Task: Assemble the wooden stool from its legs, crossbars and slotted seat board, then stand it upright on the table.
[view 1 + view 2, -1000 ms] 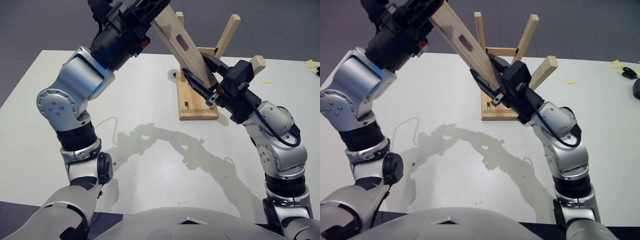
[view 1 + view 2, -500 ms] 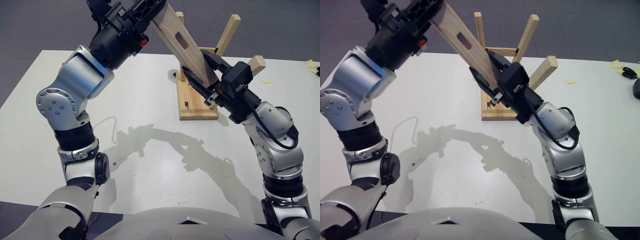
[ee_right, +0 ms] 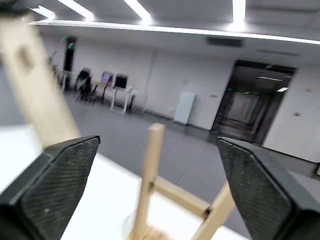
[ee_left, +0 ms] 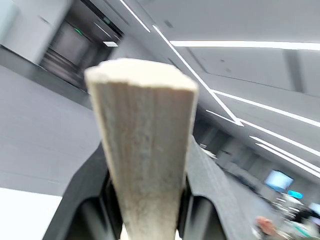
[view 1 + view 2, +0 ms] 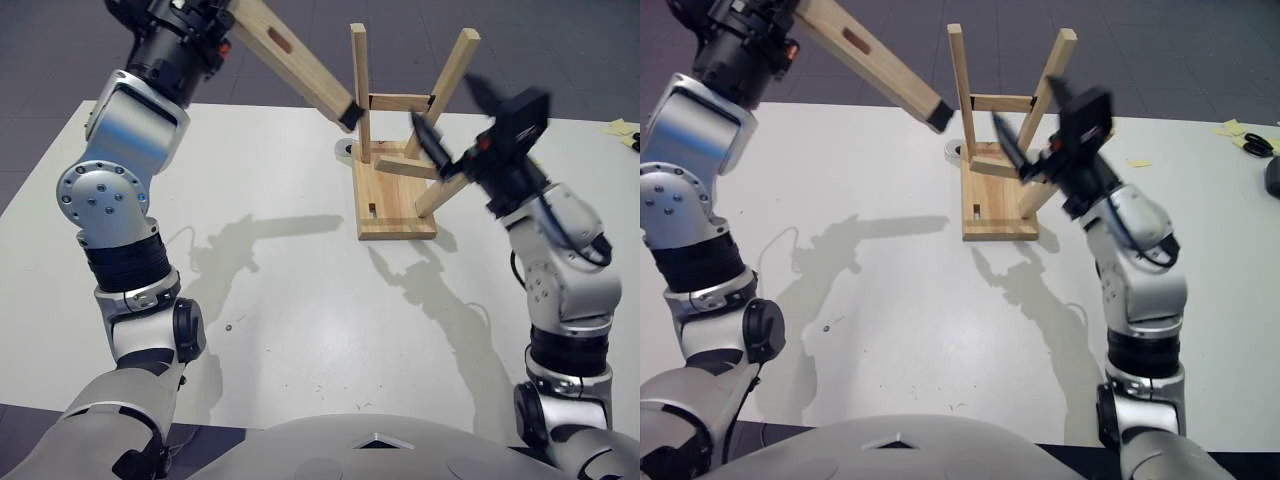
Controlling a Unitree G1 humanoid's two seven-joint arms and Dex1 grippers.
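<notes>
stool (image 5: pixel 385 165) upside down on surface (image 5: pixel 280 300) w/ 3 legs (image 5: pixel 358 90) + crossbars (image 5: pixel 400 102) in seat board (image 5: pixel 990 205); left pincer (image 5: pixel 212 18) clamped on 4th leg (image 5: pixel 300 65), right pincer (image 5: pixel 455 118) apart; fit + flip to do.

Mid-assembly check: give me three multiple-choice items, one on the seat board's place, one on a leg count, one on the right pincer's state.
1. Where is the seat board?
A. flat on the table
B. held in the air
C. on the floor

2. How many legs stand in it?
A. one
B. three
C. six

3. The right pincer is:
A. shut on a leg
B. open, empty
C. shut on the seat board

Key:
1 A, it lies on the table.
2 B, three rise from it, and the left pincer holds the fourth leg.
3 B, its fingers are spread with nothing between them.
</notes>
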